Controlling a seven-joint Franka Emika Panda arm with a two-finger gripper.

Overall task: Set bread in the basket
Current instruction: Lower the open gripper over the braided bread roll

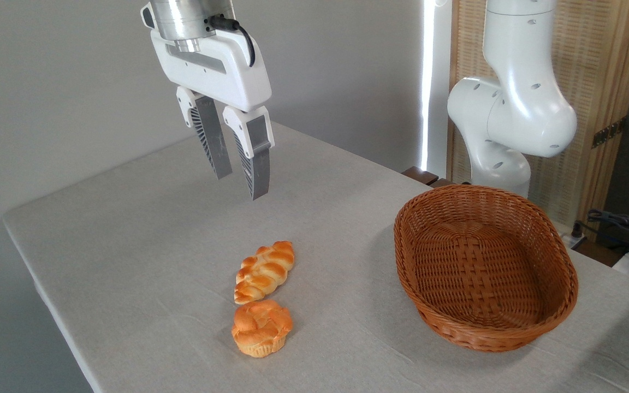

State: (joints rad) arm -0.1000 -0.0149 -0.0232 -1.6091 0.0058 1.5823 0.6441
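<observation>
The bread point(265, 272) lies on the table point(129, 245), left of the basket point(484, 333), behind the bun point(261, 327).

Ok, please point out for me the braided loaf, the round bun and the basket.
braided loaf point(265, 272), fixed camera, middle of its plaited top.
round bun point(261, 327), fixed camera, centre of its knotted top.
basket point(560, 305), fixed camera, woven right-hand rim.

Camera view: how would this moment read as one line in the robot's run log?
end effector: open, empty, raised above table | bread: on table, beside round bun | basket: empty, right of bread | task: not started
</observation>
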